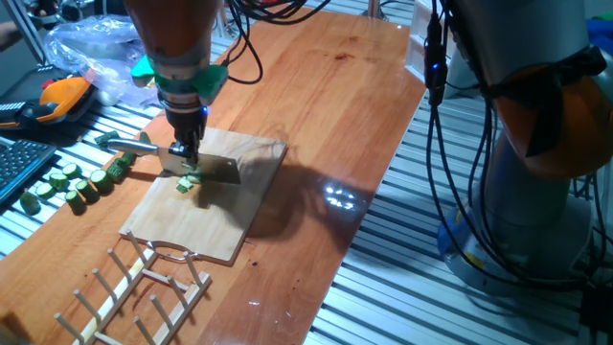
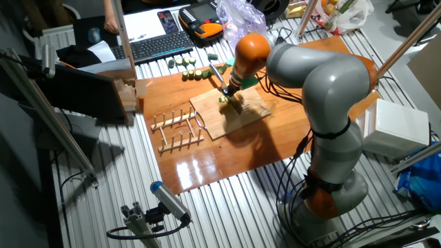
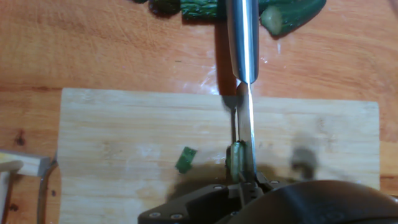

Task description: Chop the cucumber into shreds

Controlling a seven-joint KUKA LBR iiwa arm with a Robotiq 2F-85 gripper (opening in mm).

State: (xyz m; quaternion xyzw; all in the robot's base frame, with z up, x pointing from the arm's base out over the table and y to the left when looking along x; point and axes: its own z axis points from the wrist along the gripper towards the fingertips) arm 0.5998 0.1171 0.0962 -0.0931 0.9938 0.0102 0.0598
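Note:
My gripper (image 1: 184,153) is shut on a knife (image 1: 215,171) and stands over the wooden board (image 1: 239,225). The knife's silver handle (image 3: 241,37) points away from me, and the blade (image 3: 246,124) shows edge-on, down on the board (image 3: 124,130). A small pale green cucumber piece (image 3: 237,158) with a dark rim sits against the blade just in front of my fingers. One tiny green shred (image 3: 185,160) lies on the board to its left. In the fixed view, green bits (image 1: 187,182) lie under the blade. In the other fixed view, the gripper (image 2: 231,93) is over the board (image 2: 238,120).
Several thick dark green cucumber chunks (image 1: 77,182) lie on the table left of the board, also in the hand view (image 3: 286,12). A wooden rack (image 1: 134,287) lies in front of the board. A keyboard (image 2: 151,45), an orange tool (image 1: 57,96) and a plastic bag (image 1: 96,48) are beyond.

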